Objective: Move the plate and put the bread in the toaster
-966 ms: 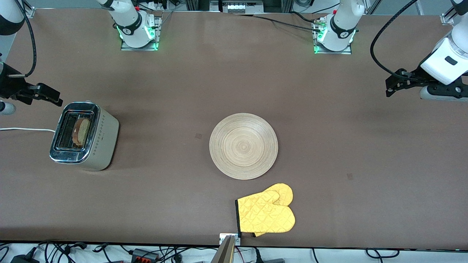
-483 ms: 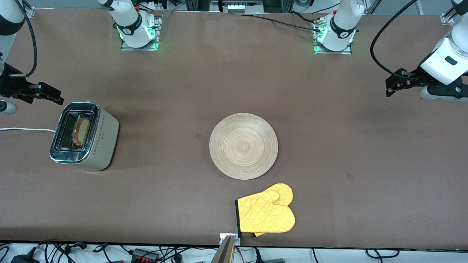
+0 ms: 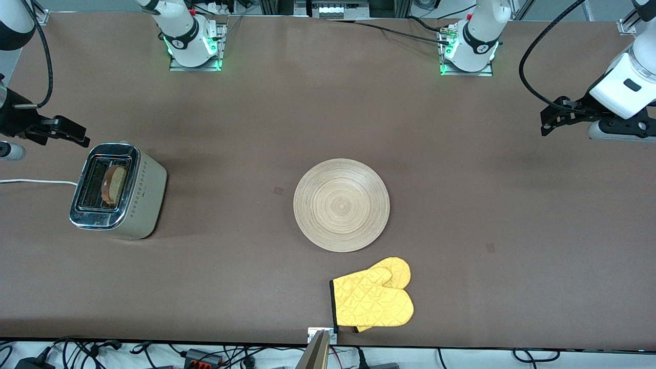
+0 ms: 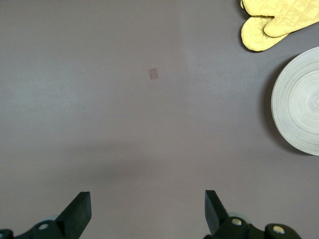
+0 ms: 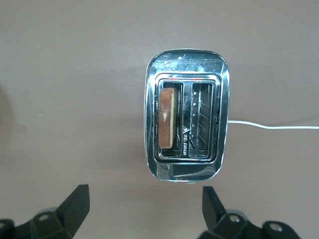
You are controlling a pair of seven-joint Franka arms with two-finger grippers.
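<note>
The light-wood plate (image 3: 341,205) lies flat at the table's middle; its edge also shows in the left wrist view (image 4: 299,102). The toaster (image 3: 119,190) stands toward the right arm's end, with the bread (image 3: 114,185) upright in one slot; the right wrist view shows the toaster (image 5: 187,74) and the bread's brown crust (image 5: 168,118). My right gripper (image 3: 72,134) is open and empty, up in the air beside the toaster; it also shows in the right wrist view (image 5: 144,206). My left gripper (image 3: 549,121) is open and empty over bare table at the left arm's end; it also shows in the left wrist view (image 4: 147,211).
A yellow quilted oven mitt (image 3: 373,299) lies nearer to the front camera than the plate, close to the table's edge; it also shows in the left wrist view (image 4: 271,20). The toaster's white cord (image 3: 31,181) runs off the table's end.
My right gripper has drifted slightly away from the toaster. The left arm, plate, bread and toaster have not moved.
</note>
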